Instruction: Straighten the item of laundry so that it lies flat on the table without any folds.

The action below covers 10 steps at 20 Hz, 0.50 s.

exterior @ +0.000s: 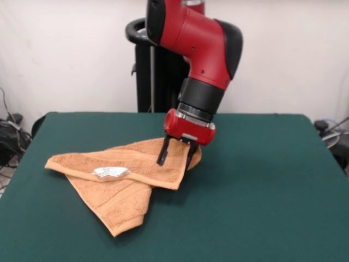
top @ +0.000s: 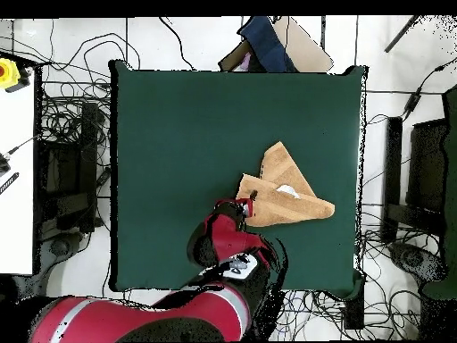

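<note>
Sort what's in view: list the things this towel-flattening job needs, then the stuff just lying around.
Belongs to the job:
- orange towel, folded over itself
- green table
- end effector, open, at the towel's right edge

Just lying about:
- cables on the floor
- yellow object on the white side surface

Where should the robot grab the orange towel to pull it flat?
Probably the corner of the folded-over top flap of the towel, where the gripper is already set with its fingers apart. That flap lies doubled over the lower layer, so pinching its corner from above and drawing it outward over the bare table should unfold it.
</note>
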{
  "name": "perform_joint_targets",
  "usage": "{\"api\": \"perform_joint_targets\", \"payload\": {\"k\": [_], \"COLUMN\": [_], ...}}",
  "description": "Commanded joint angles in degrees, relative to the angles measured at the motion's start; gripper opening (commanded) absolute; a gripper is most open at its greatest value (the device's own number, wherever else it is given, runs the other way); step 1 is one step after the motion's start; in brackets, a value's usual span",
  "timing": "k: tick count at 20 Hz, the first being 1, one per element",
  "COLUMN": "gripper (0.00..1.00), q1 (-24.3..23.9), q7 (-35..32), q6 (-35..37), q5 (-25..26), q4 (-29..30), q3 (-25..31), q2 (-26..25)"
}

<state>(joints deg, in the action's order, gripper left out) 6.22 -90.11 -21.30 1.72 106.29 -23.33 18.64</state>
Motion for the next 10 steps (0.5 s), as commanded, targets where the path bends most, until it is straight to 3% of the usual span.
{"api": "perform_joint_targets", "payload": {"k": [1,5,6,10], "gripper": [1.0,1.0,0.0,0.0], "q1": [0.8,0.2,-0.8,-2.2], "q7": [-8.9,-9.2,-9.2,-10.6], "q6": [0.4,0.5,0.1,1.8], "q5": [-4.2,-3.2,-1.9,-1.4], "q4": [-4.8,-5.0,-5.1,-3.5], "q3": [0.4,1.3,2.2,4.1], "q2": [-0.6,-0.4,0.1,2.3]}}
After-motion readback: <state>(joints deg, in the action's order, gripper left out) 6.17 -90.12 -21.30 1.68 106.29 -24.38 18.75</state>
